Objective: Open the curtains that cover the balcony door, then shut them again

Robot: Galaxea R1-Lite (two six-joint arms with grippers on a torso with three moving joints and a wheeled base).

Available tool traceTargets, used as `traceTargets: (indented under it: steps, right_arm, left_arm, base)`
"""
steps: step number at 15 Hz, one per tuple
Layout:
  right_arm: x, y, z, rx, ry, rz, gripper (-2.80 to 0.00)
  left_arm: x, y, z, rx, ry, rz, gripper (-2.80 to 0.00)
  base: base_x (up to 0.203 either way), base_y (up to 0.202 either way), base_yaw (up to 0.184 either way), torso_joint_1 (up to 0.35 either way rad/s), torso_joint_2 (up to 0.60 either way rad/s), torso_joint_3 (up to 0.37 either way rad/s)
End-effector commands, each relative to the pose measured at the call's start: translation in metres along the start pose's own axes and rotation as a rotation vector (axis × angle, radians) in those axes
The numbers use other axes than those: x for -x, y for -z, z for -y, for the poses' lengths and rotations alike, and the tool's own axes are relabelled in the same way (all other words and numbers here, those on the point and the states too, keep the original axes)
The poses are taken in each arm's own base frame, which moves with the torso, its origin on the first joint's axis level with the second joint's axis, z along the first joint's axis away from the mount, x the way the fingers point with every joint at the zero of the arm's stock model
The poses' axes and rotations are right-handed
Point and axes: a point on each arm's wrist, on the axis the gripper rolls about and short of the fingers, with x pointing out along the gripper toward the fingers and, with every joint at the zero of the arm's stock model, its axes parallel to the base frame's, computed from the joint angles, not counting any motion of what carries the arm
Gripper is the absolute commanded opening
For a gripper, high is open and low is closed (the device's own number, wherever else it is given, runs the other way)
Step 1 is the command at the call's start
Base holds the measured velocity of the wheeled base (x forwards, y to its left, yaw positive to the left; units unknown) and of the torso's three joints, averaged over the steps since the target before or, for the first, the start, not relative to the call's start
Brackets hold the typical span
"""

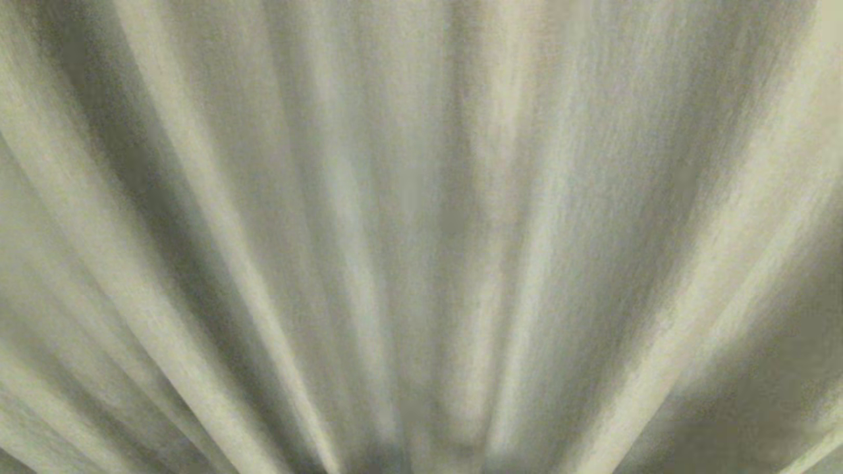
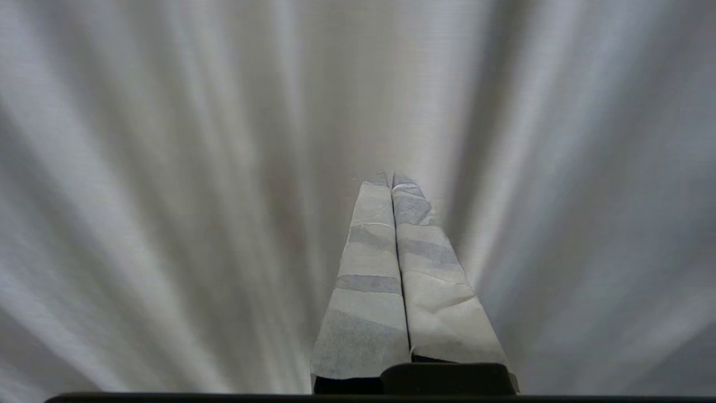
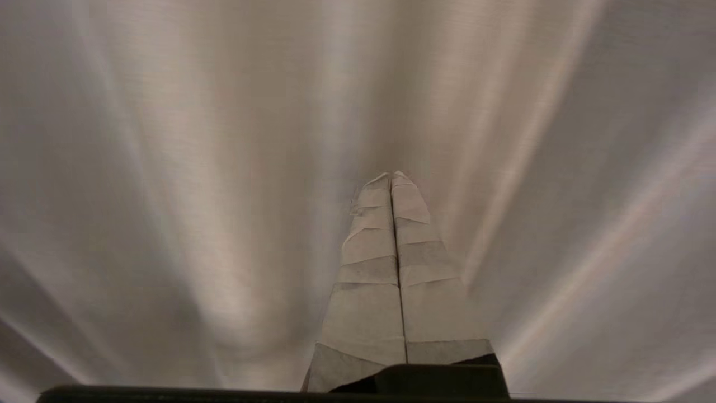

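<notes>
The curtains (image 1: 421,217) fill the whole head view as beige pleated folds hanging very close in front of me. In the left wrist view the left gripper (image 2: 391,178) is shut, its tape-wrapped fingers (image 2: 369,263) pressed together with nothing between them, pointing straight at the curtains (image 2: 168,168). Seen from the right wrist, the right gripper (image 3: 391,176) is likewise shut and empty, its taped fingers (image 3: 430,280) aimed at the curtains (image 3: 196,168) just ahead of the tips. The balcony door is hidden behind the fabric. Neither arm shows in the head view.
</notes>
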Motion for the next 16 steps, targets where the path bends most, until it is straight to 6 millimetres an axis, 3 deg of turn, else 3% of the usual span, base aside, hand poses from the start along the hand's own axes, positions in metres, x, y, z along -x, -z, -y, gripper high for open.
traceTargets:
  steps: [1, 16]
  right_arm:
    - [0.0, 0.0, 0.0, 0.001, 0.0, 0.001, -2.8]
    - [0.0, 0.0, 0.0, 0.001, 0.0, 0.001, -2.8]
  left_arm:
    - [-0.0001, 0.0, 0.0, 0.0, -0.001, 0.0, -2.8]
    - [-0.0001, -0.0001, 0.0, -0.004, 0.001, -0.001, -2.8]
  base:
    - [0.0, -0.192, 0.002, -0.007, 0.0, 0.002]
    - [0.0, -0.191, 0.003, 0.003, 0.0, 0.003]
